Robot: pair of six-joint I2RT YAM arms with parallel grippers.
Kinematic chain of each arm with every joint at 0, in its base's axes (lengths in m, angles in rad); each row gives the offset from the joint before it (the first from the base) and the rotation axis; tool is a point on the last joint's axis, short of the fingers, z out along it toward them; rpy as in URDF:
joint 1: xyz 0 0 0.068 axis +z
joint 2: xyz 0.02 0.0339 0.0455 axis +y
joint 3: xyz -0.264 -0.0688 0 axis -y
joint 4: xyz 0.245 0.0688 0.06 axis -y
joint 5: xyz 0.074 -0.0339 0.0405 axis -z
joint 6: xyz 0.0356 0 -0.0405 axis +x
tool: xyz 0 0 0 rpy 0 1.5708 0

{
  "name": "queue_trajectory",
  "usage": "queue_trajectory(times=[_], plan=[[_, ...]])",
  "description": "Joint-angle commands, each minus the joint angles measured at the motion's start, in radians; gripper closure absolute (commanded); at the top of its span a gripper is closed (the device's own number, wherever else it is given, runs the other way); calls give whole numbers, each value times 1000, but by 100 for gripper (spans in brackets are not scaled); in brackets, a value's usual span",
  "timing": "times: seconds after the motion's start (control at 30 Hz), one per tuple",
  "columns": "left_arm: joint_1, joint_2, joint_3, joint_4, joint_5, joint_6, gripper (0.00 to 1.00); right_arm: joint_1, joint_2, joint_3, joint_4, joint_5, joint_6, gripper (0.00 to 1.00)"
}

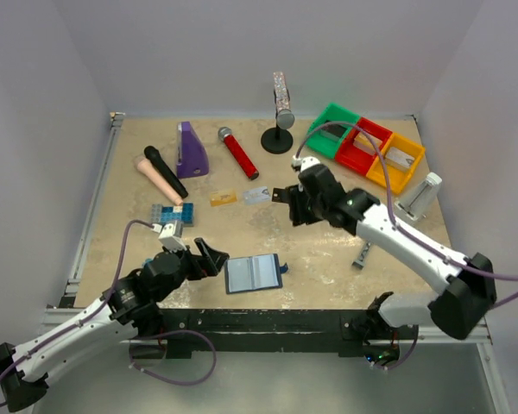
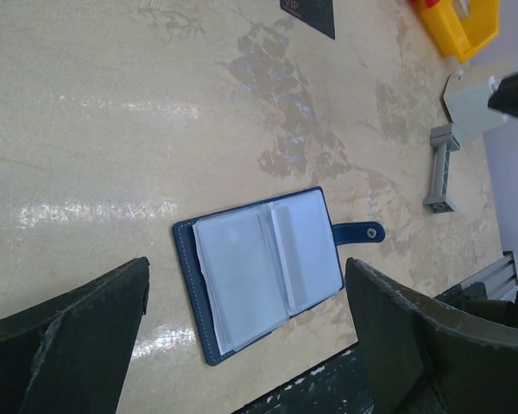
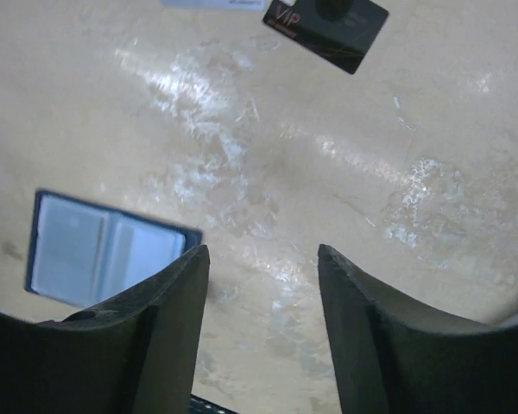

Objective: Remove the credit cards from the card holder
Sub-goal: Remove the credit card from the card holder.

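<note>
Card holder (image 1: pixel 253 273) laid open at table (image 1: pixel 328 250) front edge, long axis left-right, tab pointed right. Left hand (image 1: pixel 209 256) spread beside it; right hand (image 1: pixel 292 207) parted, empty, near black card (image 3: pixel 326 24).

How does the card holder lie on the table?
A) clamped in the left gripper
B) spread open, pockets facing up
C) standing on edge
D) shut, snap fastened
B: the card holder lies spread open, pockets up, its snap tab unfastened.
</note>
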Motion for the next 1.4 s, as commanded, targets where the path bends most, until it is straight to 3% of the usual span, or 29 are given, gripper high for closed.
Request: queue_trajectory(times=[0.0, 0.03, 0.07, 0.2, 0.3, 0.57, 0.97, 1.37], plan=[[6, -38, 1, -33, 4, -111, 0, 97, -190, -199, 101, 261, 116, 26], [6, -49, -8, -36, 5, -117, 0, 92, -225, -246, 106, 224, 211, 13], [6, -60, -17, -36, 7, -122, 0, 94, -252, -282, 138, 147, 215, 9], [4, -74, -42, -30, 39, -139, 0, 104, -287, -401, 239, -49, 212, 1], [4, -45, -53, -21, 65, -140, 3, 150, -263, -422, 250, -66, 209, 1], [4, 87, -60, 70, 154, -142, 14, 218, -111, -416, 267, -78, 256, 24], [3, 78, -95, 100, 189, -145, 19, 262, 13, -416, 278, -90, 295, 52], [3, 144, -97, 182, 240, -94, 30, 278, -9, -438, 276, -113, 322, 100]])
